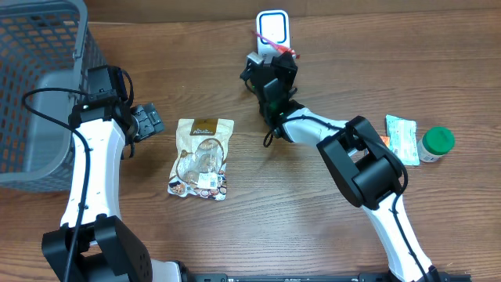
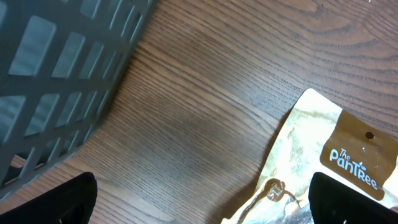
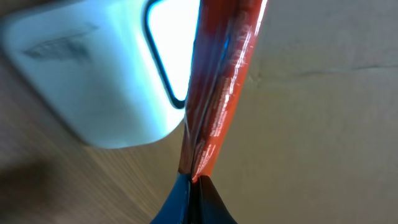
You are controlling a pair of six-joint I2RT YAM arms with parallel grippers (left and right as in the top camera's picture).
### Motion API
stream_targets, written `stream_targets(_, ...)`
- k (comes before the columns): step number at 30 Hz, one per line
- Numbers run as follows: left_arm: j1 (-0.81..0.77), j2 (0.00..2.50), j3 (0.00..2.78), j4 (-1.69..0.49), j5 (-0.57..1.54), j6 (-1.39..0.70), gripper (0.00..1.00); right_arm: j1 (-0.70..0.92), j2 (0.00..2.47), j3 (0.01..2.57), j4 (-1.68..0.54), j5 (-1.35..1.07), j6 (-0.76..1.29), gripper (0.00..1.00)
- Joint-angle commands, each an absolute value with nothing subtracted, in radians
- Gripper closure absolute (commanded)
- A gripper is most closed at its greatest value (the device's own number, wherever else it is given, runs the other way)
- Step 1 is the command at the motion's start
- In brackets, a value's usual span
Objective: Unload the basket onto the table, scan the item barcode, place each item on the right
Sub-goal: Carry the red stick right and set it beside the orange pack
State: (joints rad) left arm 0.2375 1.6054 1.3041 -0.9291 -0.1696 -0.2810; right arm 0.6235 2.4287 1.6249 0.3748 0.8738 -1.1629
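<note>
Right wrist view: the right gripper (image 3: 194, 190) pinches a red packet (image 3: 221, 87) in front of the scanner (image 3: 81, 74), likely so its light can read the code. The left gripper (image 1: 146, 121) is spread wide near the bag (image 1: 202, 157).

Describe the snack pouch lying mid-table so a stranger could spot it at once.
Start from the grey basket at the table's left end; just right of it, past the left tool, lies a flat pouch. Its brown header and clear window set it apart from the white-green packet and green-lidded jar far right.
</note>
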Motion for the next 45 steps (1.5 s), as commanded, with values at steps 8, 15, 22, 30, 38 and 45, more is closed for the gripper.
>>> stream_targets(8, 0.235, 1.597, 1.310, -0.930, -0.183, -0.270, 0.00, 0.627, 2.004, 1.644, -0.332, 0.803, -0.418, 0.97)
stream_targets(15, 0.235, 1.597, 1.310, -0.930, -0.183, -0.270, 0.00, 0.551, 1.853, 1.644, -0.826, 0.462, -0.068, 0.97)
stream_targets(22, 0.235, 1.597, 1.310, -0.930, -0.183, -0.270, 0.00, 0.368, 1.842, 1.636, -1.172, 0.065, 0.031, 0.96)
stream_targets(30, 0.235, 1.597, 1.310, -0.930, -0.183, -0.270, 0.00, 0.150, 1.842, 1.635, -1.346, -0.029, 0.038, 0.92)
stream_targets(38, 0.235, 1.597, 1.310, -0.930, -0.183, -0.270, 0.00, 0.060, 1.842, 1.573, -1.394, -0.020, 0.039, 0.92)
stream_targets(45, 0.235, 1.597, 1.310, -0.930, -0.183, -0.270, 0.00, 0.051, 1.842, 1.511, -1.340, -0.046, 0.064, 0.78)
